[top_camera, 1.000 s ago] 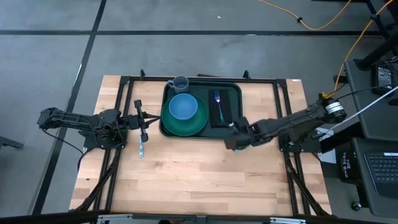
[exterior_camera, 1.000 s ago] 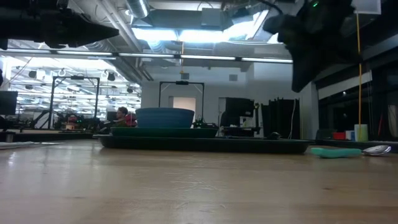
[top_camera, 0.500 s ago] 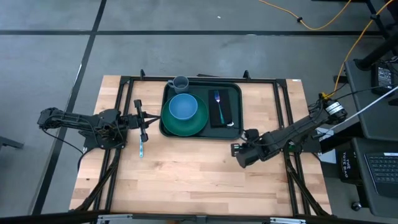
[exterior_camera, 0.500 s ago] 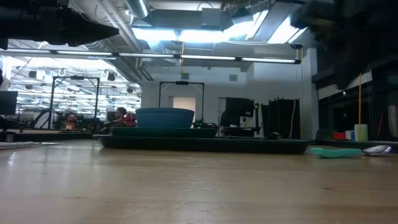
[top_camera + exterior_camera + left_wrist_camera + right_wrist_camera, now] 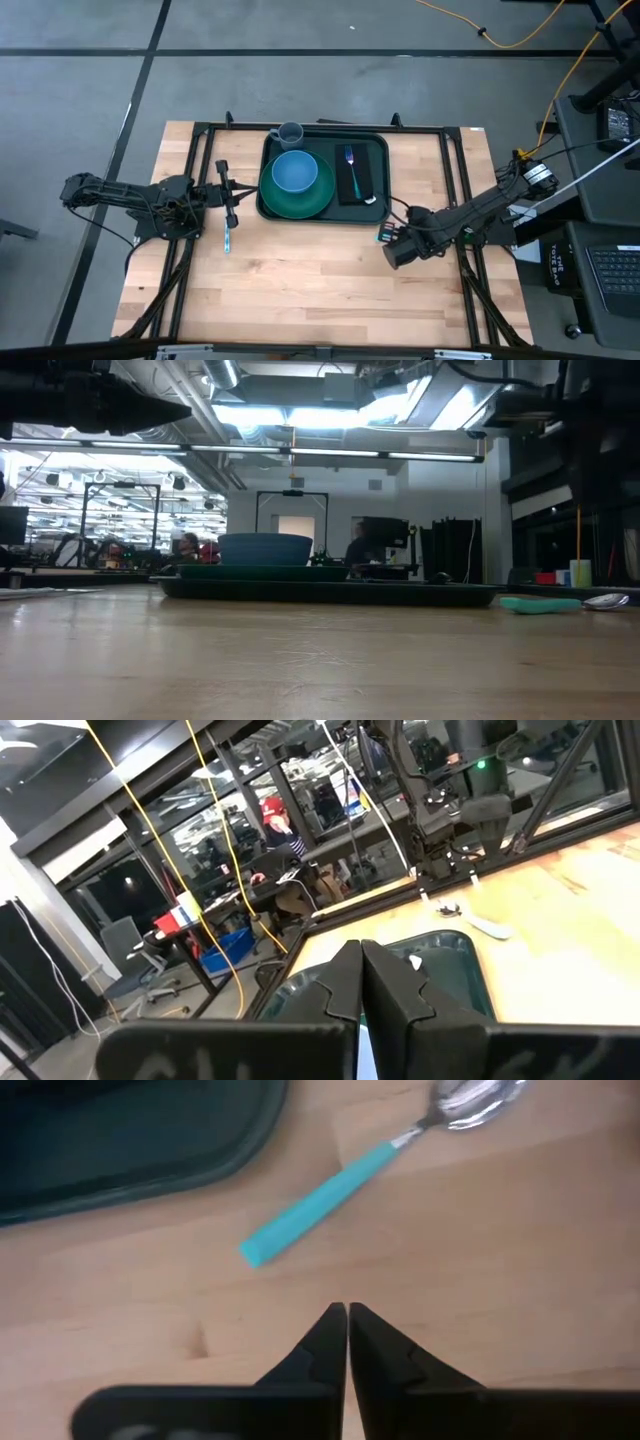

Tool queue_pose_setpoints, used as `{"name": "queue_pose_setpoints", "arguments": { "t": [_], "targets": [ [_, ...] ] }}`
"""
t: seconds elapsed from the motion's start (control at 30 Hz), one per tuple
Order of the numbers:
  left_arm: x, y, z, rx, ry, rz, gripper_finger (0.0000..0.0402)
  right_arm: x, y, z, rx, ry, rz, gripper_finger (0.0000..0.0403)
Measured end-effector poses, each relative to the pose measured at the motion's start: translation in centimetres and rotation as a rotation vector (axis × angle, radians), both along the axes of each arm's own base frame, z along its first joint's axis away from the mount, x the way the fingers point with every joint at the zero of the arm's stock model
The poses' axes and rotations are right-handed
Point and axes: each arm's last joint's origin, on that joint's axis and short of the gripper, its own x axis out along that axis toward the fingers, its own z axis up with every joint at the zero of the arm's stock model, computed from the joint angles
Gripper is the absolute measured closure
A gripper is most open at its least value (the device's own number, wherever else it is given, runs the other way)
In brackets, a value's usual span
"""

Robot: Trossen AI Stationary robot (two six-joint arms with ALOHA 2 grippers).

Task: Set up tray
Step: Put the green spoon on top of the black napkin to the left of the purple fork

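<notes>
The dark green tray [image 5: 375, 145] lies at the table's far middle and holds a green plate [image 5: 300, 200], a blue bowl [image 5: 294, 172], a grey cup [image 5: 289, 133] and a black napkin with a fork [image 5: 349, 158]. A teal-handled spoon [image 5: 330, 1195] lies flat on the table just off the tray's near right corner [image 5: 381, 234]. My right gripper [image 5: 347, 1312] hangs shut above the bare wood beside the spoon's handle, pointing down, and touches nothing [image 5: 396, 248]. My left gripper [image 5: 361, 948] [image 5: 238, 195] is shut, level, left of the tray.
Another teal-handled utensil [image 5: 227, 238] lies on the wood near my left gripper. Black frame rails [image 5: 455, 180] run along both sides of the table. Bare wood fills the near half. People show in the room beyond [image 5: 358, 550].
My right gripper has drawn away from the tray's near right corner toward the table's near and right edges, rolling its wrist as it went. The spoon lies uncovered on the table. My left arm has kept still.
</notes>
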Motion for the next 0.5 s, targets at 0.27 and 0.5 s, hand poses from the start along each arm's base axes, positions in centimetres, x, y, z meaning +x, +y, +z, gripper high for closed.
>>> {"name": "queue_pose_setpoints", "arguments": {
  "t": [0.27, 0.5],
  "targets": [
    [0.0, 0.0, 0.0, 0.0, 0.003, 0.0, 0.0397, 0.6, -0.3, 0.0, 0.008, -0.043, -0.016, 0.0384],
    [0.0, 0.0, 0.0, 0.0, 0.003, 0.0, 0.0397, 0.8, -1.5, 0.0, -0.003, -0.023, -0.089, 0.0392]
  ]
}}
